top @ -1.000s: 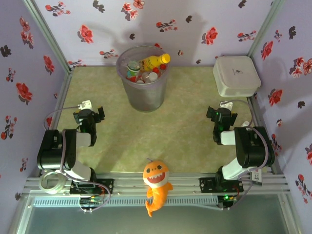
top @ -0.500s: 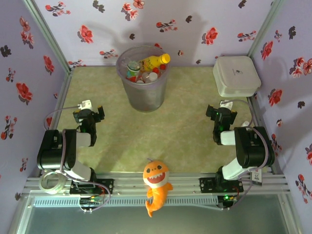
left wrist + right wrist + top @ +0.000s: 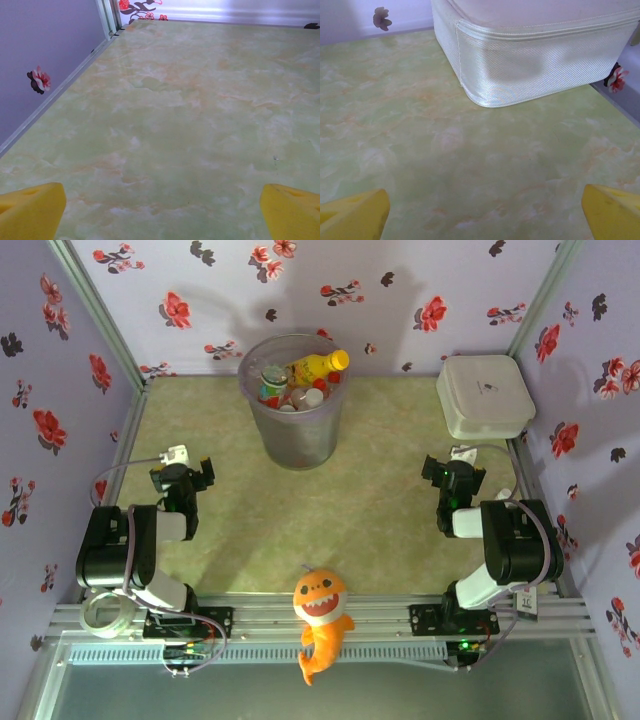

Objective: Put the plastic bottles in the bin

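**Both claws released, bottles sit in the bin**

- Left arm: folded up by the desk's (image 3: 330, 510) near-left corner, shoulder and elbow stacked close to the near edge, forearm running along the left edge. Left claw (image 3: 183, 470) sits low over the desk, pointing at the far edge.
- Left wrist view: left claw (image 3: 161, 212) spread wide, yellow fingertips (image 3: 30, 210) at the two bottom corners, bare green marbled desk between them. Nothing gripped.
- Right arm: mirror pose at the near-right corner, forearm along the right edge. Right claw (image 3: 452, 472) low, pointing at the far edge, near the white lidded box (image 3: 485, 395) in the far-right corner but apart from it.
- Right wrist view: right claw (image 3: 482, 215) also spread wide, holding nothing. The box's (image 3: 535, 60) rounded corner lies ahead on the desk, textured wall, seam under the lid.
- Plastic bottles (image 3: 290, 385): piled inside the bin (image 3: 295, 435), red caps and red/white labels showing at the top. Yellow bottle (image 3: 320, 364) lies tilted across the top by the far rim, cap end over the rim.
- Bin stands upright at the far edge, left of centre, well apart from both claws.
- Orange plush fish (image 3: 320, 620) lies on the near rail between the arm bases.
- Writing: bottle labels too small to read. Small dark mark on the box lid, unreadable. White tag (image 3: 527, 602) at the right arm base, print not legible.
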### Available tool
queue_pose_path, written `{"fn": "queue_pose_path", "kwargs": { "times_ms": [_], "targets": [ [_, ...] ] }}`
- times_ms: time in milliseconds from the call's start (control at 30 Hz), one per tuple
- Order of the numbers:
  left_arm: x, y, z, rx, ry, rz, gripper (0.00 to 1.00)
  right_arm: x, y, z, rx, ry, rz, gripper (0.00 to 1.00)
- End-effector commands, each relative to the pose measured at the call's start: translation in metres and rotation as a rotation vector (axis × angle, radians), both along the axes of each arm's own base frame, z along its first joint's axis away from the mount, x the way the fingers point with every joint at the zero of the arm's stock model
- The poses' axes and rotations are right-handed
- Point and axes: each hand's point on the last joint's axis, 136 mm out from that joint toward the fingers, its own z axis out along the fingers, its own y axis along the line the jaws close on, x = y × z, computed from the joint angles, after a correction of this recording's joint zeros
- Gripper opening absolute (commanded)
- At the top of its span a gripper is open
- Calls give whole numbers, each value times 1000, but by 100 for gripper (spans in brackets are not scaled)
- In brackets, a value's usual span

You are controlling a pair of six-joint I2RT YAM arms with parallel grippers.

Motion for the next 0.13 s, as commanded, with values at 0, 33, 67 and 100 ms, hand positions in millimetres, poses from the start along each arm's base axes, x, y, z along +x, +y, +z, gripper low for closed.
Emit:
{"fn": "queue_pose_path", "kwargs": {
  "times_ms": [0,33,67,100],
  "targets": [
    [3,-1,6,14,-30,-8,100,2,0,2,16,-19,-2,99],
    [3,-1,7,14,-31,-9,100,2,0,3,14,-25,-2,99],
    [3,-1,6,14,-30,-8,100,1,0,3,14,-26,-2,99],
    [3,-1,6,14,-30,-9,100,1,0,4,14,-29,-2,99]
  ]
}}
